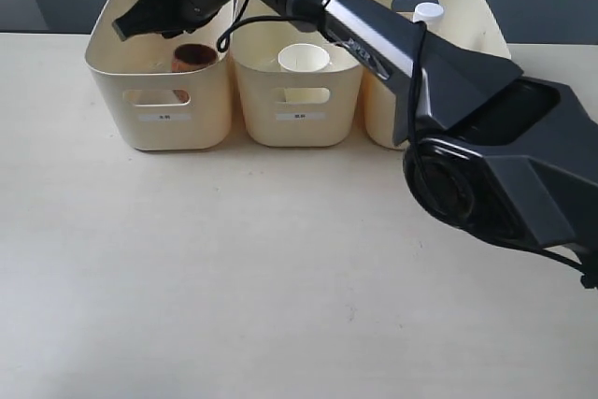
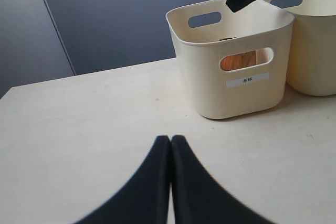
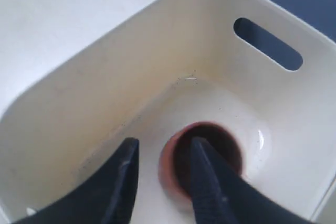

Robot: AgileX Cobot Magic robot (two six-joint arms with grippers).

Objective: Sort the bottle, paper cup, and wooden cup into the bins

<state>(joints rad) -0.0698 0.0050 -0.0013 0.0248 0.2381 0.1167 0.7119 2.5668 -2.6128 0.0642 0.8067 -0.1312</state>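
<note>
The reddish-brown wooden cup stands upright on the floor of the left bin. In the right wrist view the wooden cup shows its dark inside. My right gripper reaches across and hangs open over that bin. Both fingers of the right gripper are well above the cup, clear of it. The white paper cup sits in the middle bin. The bottle's white cap shows in the right bin. My left gripper is shut and empty over the table.
The three cream bins stand side by side at the back of the pale table. The right arm's black links stretch over the right and middle bins. In the left wrist view the left bin stands ahead, the wooden cup showing through its cut-out.
</note>
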